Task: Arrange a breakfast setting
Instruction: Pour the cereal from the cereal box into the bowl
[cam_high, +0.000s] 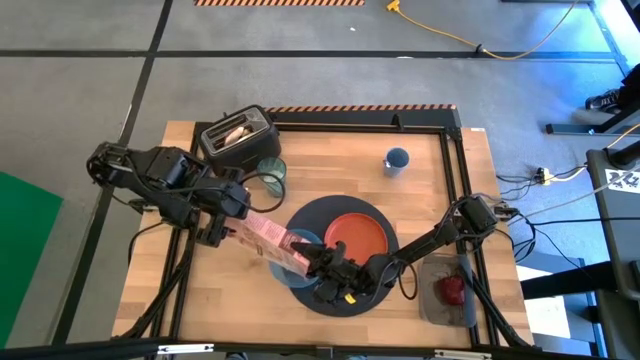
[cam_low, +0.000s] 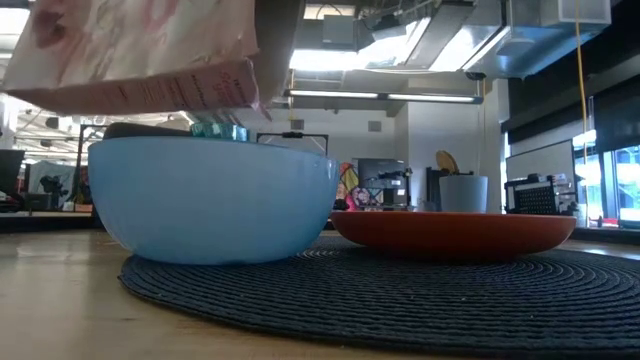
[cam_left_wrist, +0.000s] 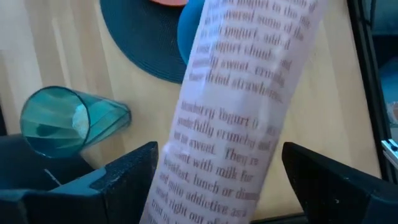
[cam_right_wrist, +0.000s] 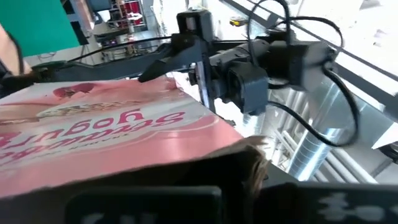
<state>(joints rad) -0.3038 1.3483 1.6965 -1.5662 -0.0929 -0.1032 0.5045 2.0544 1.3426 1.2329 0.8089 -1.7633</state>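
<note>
A pink cereal box (cam_high: 268, 238) slants from my left gripper (cam_high: 225, 218) down over the blue bowl (cam_low: 215, 200). The bowl sits on the round dark mat (cam_high: 345, 300) beside the orange plate (cam_high: 356, 236). My right gripper (cam_high: 332, 272) is at the box's lower, open end above the bowl. A toast slice stands in the toaster (cam_high: 238, 135) at the far left. The pale-green glass (cam_high: 270, 172) stands next to the toaster. The red apple (cam_high: 453, 288) lies on a grey tray at the near right. No spoon shows. My left gripper is closing its two open fingers around the box's closed end (cam_left_wrist: 205, 186), beside its two broad sides. The fingers lie along the box from the table's left. The box is lifted clear and tilts down toward the bowl. My right gripper has the brown flap (cam_right_wrist: 249, 158) at the box's open end between its fingers, coming from the table's right. The contact lies at the wrist picture's bottom edge, so the kind of hold does not show. That end hangs above the bowl.
A blue-grey cup (cam_high: 397, 160) stands at the far right of the table. A black frame rail (cam_high: 455, 180) runs along the far and right edges. Bare wood lies at the table's near left and between the plate and the cup.
</note>
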